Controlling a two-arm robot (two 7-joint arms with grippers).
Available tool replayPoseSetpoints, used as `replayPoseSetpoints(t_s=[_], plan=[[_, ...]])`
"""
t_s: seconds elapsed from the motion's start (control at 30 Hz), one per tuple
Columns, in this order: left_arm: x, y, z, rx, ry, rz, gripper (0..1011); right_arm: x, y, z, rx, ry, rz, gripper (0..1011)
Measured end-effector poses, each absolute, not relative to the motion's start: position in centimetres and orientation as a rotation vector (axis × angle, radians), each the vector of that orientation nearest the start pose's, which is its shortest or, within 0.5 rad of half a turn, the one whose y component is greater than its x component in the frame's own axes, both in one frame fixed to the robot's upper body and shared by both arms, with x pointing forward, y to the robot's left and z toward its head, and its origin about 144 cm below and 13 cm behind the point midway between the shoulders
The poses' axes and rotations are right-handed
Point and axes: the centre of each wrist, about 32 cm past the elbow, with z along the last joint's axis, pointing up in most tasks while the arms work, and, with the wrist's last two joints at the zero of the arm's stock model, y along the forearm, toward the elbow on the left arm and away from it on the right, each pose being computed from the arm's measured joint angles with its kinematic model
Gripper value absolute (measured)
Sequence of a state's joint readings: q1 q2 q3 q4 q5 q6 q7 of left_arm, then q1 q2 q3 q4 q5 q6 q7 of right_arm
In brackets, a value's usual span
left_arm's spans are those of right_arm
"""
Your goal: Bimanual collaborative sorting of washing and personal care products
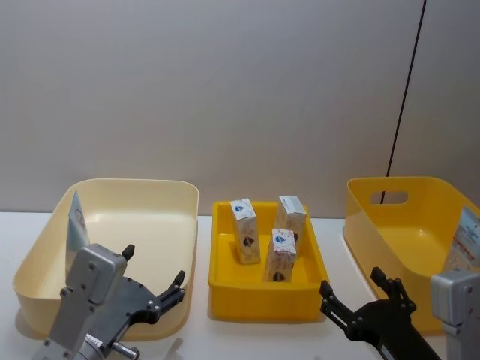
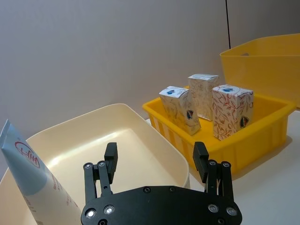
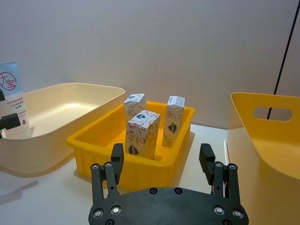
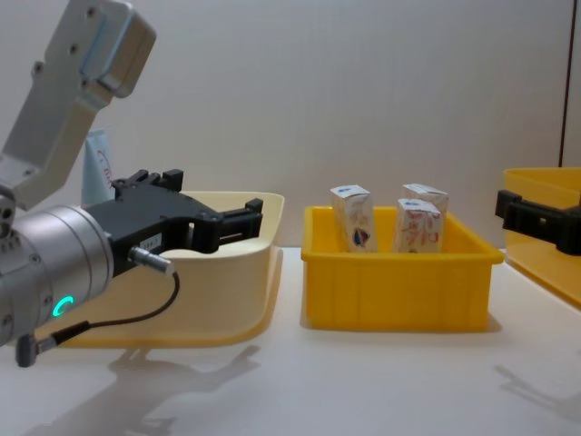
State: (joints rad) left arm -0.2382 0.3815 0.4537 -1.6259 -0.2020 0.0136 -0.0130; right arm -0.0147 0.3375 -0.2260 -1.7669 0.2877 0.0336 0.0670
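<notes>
Three cartons (image 1: 245,231) in tray (image 1: 262,304), two tubes (image 1: 76,225), one in each tub (image 1: 135,184), left tool (image 1: 154,265) wide, right tool (image 1: 351,280) wide

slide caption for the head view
Three cartons in the centre tray, left tube in cream tub, right tube in yellow tub, left hand and right hand open

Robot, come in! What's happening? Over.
Left gripper, right gripper open, empty. Cartons in yellow bin. Tube in cream tub, second tube in yellow tub. Nothing blocking.
</notes>
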Motion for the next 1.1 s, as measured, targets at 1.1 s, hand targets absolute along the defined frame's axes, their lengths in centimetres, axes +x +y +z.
replayPoseSetpoints(t_s=[1.1], plan=[[49.2, 19.8, 120.4, 0.061, -0.268, 1.124, 1003, 47.7, -22.6, 120.1, 0.011, -0.058, -1.217, 1001]])
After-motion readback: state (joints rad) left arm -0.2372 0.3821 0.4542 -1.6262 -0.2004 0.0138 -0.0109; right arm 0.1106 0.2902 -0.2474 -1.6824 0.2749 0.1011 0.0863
